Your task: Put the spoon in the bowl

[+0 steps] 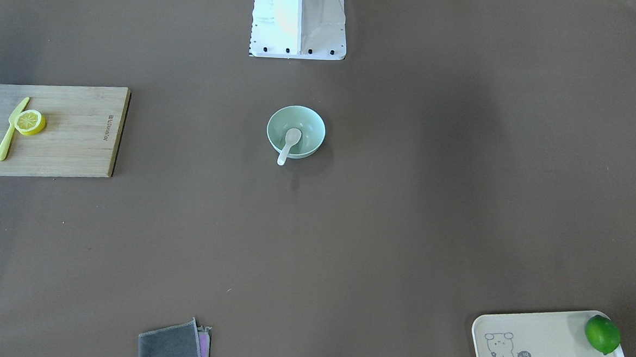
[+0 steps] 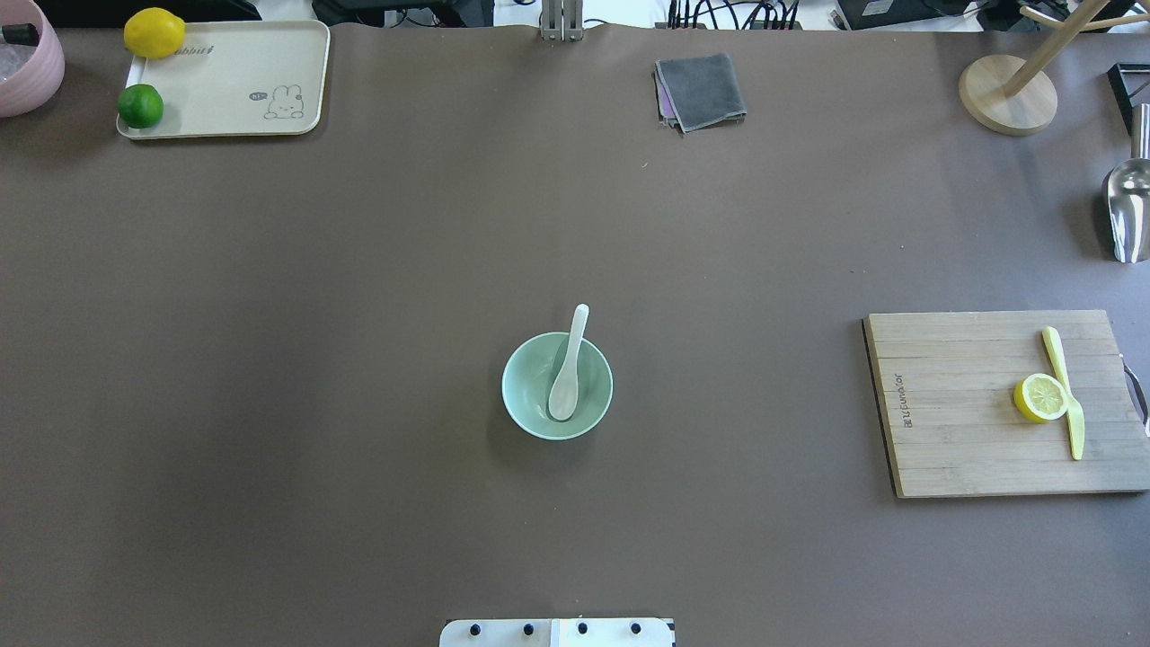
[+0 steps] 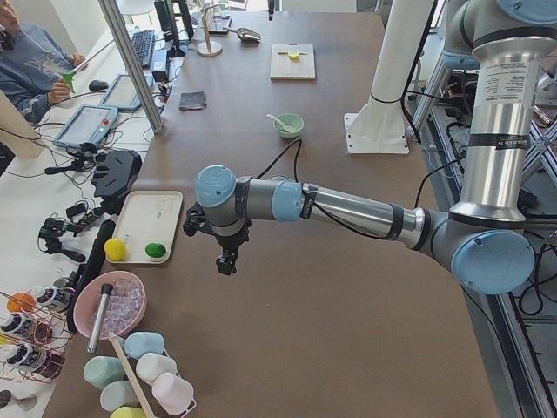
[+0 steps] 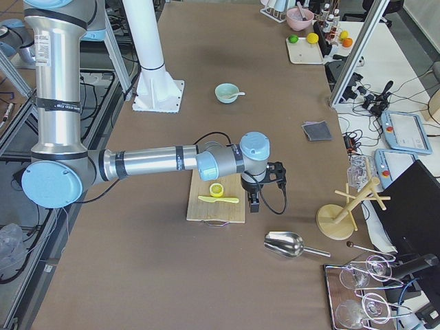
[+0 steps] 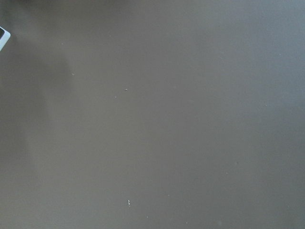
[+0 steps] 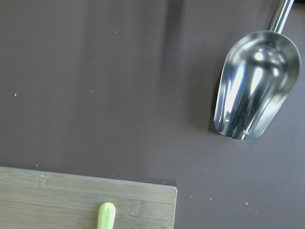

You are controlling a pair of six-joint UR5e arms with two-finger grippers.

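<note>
The white spoon (image 2: 568, 364) lies in the mint-green bowl (image 2: 517, 395) at the table's middle, scoop down inside, handle resting over the far rim. Both also show in the front-facing view, spoon (image 1: 289, 144) and bowl (image 1: 312, 126). Neither gripper shows in the overhead or front-facing views. My left gripper (image 3: 228, 261) hangs over bare table near the cream tray, far from the bowl (image 3: 289, 126). My right gripper (image 4: 254, 204) hangs beside the cutting board, far from the bowl (image 4: 227, 93). I cannot tell whether either is open or shut.
A wooden cutting board (image 2: 970, 449) with a lemon half (image 2: 1040, 397) and yellow knife (image 2: 1065, 391) is at the right. A cream tray (image 2: 234, 81) holds a lime (image 2: 140, 105) and lemon (image 2: 154, 32). A grey cloth (image 2: 700, 90), metal scoop (image 6: 252, 86) and wooden stand (image 2: 1006, 94) sit far back.
</note>
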